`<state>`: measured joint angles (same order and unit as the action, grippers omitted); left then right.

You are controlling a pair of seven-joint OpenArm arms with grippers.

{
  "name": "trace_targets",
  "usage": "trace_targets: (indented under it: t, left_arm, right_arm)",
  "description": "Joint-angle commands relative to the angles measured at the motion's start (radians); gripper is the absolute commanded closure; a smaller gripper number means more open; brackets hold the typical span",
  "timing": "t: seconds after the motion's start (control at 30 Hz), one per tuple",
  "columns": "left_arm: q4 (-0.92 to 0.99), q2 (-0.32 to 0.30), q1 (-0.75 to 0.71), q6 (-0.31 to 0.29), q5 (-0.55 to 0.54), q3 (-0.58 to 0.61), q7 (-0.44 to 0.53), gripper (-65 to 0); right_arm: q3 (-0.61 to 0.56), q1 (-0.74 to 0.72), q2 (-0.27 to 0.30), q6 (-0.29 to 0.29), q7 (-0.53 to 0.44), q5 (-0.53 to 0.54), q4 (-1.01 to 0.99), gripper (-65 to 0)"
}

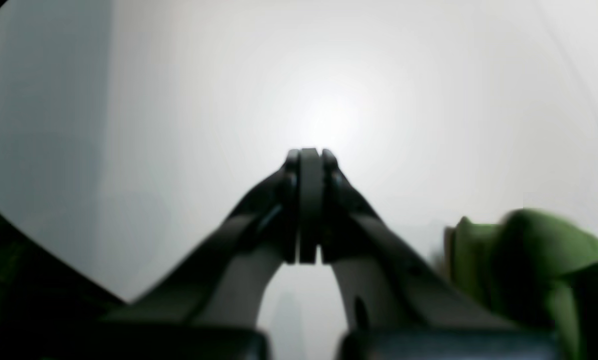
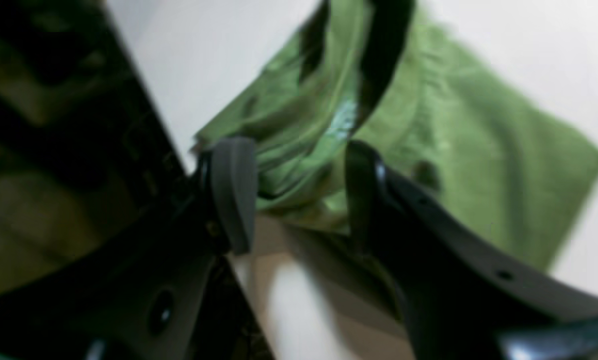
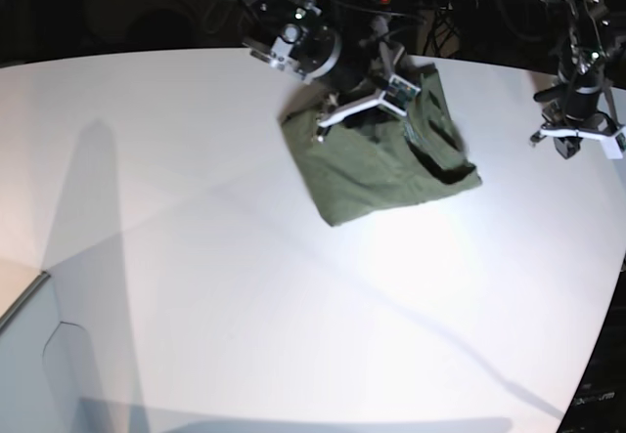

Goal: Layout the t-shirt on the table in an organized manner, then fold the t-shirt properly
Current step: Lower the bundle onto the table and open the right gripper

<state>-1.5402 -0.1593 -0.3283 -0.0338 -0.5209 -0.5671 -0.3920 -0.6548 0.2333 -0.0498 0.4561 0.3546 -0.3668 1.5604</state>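
While the olive-green t-shirt [image 3: 386, 164] lies bunched in a rough folded heap in the upper middle of the base view, the white counter [image 3: 245, 306] spreads wide and bare below it, taking up most of the frame. Up there the right claw [image 3: 364, 110] sits right over the shirt's upper edge, fingers spread. The right wrist view is blurred, but it shows the right claw [image 2: 299, 195] with jaws apart, green cloth lying in the gap between the grey pad [image 2: 233, 192] on the left and the dark finger [image 2: 379, 200] on the right; whether either one actually touches the fabric, I cannot tell. The t-shirt [image 2: 454, 165] fans out to the right of that frame, over the white counter [image 2: 194, 55].

Over at the far right edge of the base view, the left claw [image 3: 579, 132] hangs well apart from the shirt. In the left wrist view the left claw [image 1: 309, 165] has its jaws pressed together on nothing, above the plain white counter [image 1: 204, 100], with a lump of the t-shirt [image 1: 539, 250] in the lower right corner.
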Motion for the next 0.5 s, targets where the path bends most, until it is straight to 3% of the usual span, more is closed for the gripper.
trace_targets:
  t: [0.0,0.1,0.27,0.47]
  left_arm:
    - [-0.019,-0.012,0.001,-0.005,-0.003,-0.008,0.023,0.0]
    - [-0.019,-0.012,-0.001,-0.005,-0.003,-0.008,0.023,0.0]
    - [-0.019,-0.024,-0.002,-0.005,-0.005,-0.009,0.023,-0.1]
    - [-0.019,-0.024,-0.004,-0.007,-0.006,-0.009,0.023,-0.6]
  right_arm:
    - [-0.055,0.011,-0.032,-0.004,-0.021,-0.025,-0.001,-28.8]
    - [-0.133,0.007,-0.026,-0.004,-0.021,-0.027,-0.004,-29.0]
    - [-0.132,-0.012,-0.011,-0.004,-0.021,-0.027,0.036,-29.0]
    - [0.016,-0.015,0.014,-0.004,-0.021,-0.022,0.127,-29.0]
